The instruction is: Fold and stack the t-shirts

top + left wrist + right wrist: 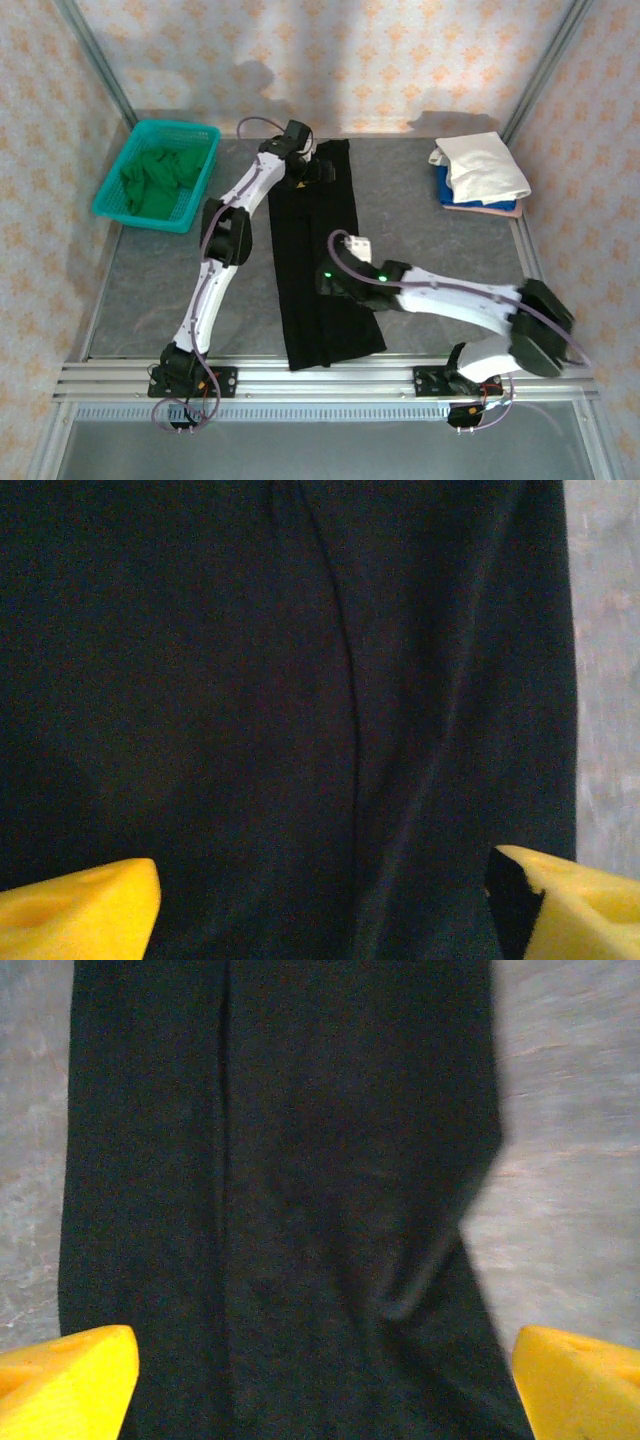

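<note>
Black t-shirt (310, 230), a long creased strip, lies beneath left end effector (320, 900) and right end effector (322, 1380), both apparently released.

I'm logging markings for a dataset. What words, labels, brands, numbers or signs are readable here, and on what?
No readable text anywhere.
Yellow sticker on the left arm: possibly a warning sign, too small to read.
Black shirt: no print or label visible.
Folded shirts and basket: plain, no markings visible.
</note>
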Controlling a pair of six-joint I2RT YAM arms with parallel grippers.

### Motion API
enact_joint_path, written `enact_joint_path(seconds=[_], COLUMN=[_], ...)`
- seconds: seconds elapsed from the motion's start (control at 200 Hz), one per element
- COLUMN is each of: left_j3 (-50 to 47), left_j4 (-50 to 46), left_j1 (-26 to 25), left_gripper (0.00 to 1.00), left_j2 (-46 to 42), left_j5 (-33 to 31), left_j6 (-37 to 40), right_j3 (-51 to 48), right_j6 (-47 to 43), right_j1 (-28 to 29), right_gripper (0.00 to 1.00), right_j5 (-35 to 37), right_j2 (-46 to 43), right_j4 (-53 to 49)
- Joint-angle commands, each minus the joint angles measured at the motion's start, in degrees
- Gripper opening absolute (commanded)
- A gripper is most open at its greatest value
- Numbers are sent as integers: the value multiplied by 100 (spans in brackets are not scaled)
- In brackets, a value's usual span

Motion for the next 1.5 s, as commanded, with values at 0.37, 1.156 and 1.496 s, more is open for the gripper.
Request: enact_joint_path(seconds=[0.37,1.156,1.496], left_j3=[-7804,-11028,-11018], left_j4=[1274,1776,2784], left_j1=[-1260,-6964,-7132], left_gripper=[96,81,34], left_j2=[-7024,-8272,-7486], left_j5=[-1980,-3999,-3931], left_j6=[-1058,-6166,-6177], right_j3=[-2094,-2343,-2149], right_j6=[886,981,852], right_j1=[96,227,244], right_gripper=[80,33,10], right_j5=[-1840,-2384,-2387], right_j2=[-1942,-1644,-1729], right_j4=[-613,-744,-1044])
